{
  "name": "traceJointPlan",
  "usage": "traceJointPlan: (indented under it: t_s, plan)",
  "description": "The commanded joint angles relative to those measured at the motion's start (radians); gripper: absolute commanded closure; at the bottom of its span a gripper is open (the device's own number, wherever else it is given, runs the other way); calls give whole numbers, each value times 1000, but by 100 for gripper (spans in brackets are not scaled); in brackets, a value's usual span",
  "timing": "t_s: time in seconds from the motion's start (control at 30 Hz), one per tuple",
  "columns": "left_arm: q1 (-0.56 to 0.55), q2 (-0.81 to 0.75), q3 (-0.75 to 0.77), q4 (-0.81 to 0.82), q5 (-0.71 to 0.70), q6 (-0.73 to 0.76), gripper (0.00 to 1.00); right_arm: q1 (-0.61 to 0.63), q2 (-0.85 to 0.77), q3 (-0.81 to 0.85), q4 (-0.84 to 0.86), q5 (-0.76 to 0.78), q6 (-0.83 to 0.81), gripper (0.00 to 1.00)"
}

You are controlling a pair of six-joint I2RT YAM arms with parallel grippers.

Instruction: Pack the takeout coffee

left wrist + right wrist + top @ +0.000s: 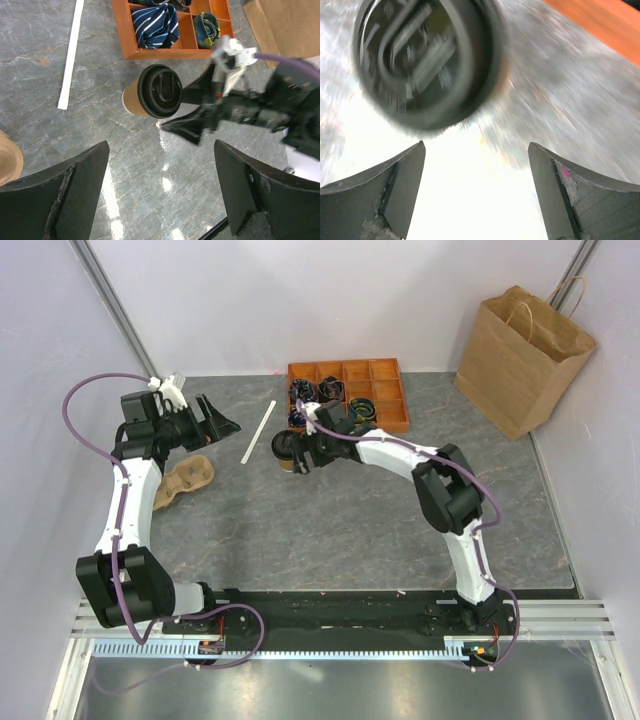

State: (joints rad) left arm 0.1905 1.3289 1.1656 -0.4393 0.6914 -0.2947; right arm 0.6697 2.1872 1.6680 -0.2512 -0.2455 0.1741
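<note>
On grey marbled desk [330, 530], just before orange compartment tray [121, 35]: small brown paper cup with round black plastic lid [159, 91], upright, unheld. Beside it, right tool [475, 148] spread wide, seemingly lined up to grasp. Farther off, left tool [160, 144] released, empty. Likely destination, large brown paper bag [520, 360], far right.

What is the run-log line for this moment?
takeout coffee: on table, unheld | right gripper: open, next to it | left gripper: open, empty, apart
</note>
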Motion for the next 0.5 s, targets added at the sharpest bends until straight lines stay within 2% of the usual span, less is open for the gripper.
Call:
traceJointPlan:
  t_s: [0.0,0.1,0.2,0.33,0.43,0.47]
  plan:
    - [6,-16,-1,16,65,43,7,-96,-263,2,-185,-142,-100,8]
    - [4,-31,-15,16,82,75,4,-166,-404,45,-328,-146,-246,3]
    - [3,-36,-4,13,108,104,4,-231,-523,101,-416,-71,-347,2]
    - [3,-49,5,11,151,115,4,-318,-613,154,-441,180,-430,2]
    - [3,-68,-10,11,169,112,4,-444,-636,206,-434,262,-478,2]
    - [1,-77,-14,14,171,112,4,-520,-632,241,-431,267,-492,2]
